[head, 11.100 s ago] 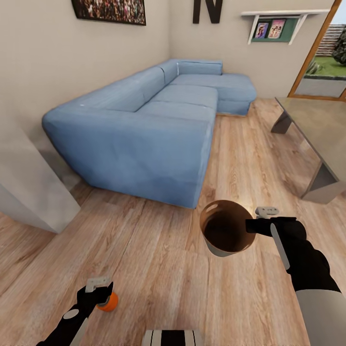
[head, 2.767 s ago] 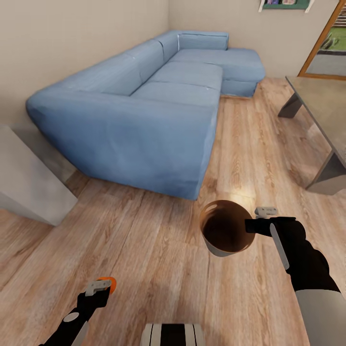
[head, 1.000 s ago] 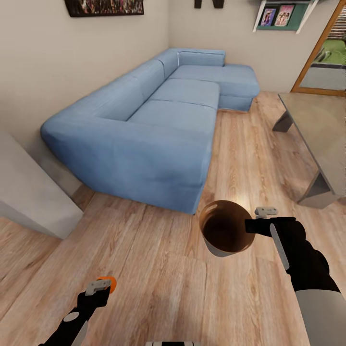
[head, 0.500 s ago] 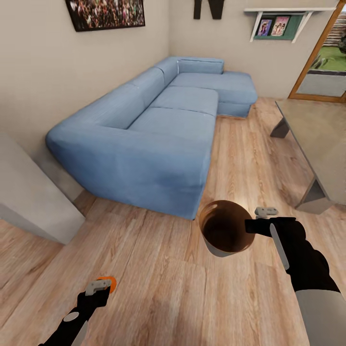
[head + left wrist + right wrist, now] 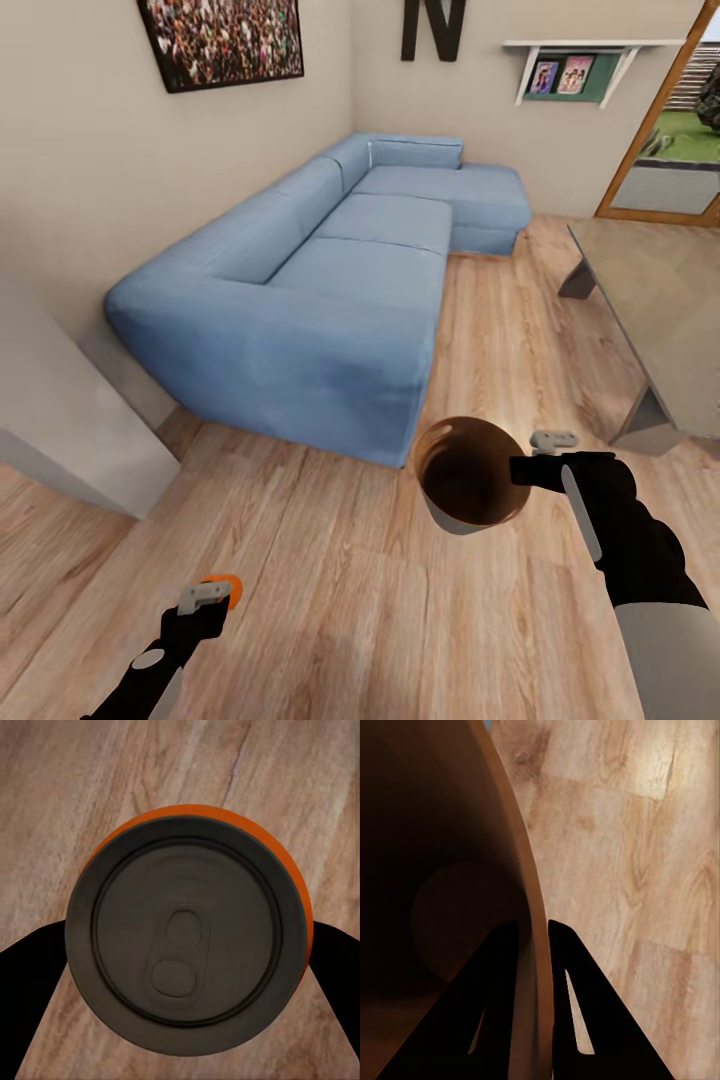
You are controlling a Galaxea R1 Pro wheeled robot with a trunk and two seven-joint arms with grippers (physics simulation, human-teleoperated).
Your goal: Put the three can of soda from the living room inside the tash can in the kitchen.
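Orange soda can sits clamped between the fingers of the left gripper, low over the wood floor; left wrist view shows its dark top end-on, a finger on each side. Right gripper pinches the rim of the trash can, one finger inside the glossy brown wall, one outside. Bin held upright, mouth up, above the floor, just in front of the blue corner sofa. Grey low table stands to the right.
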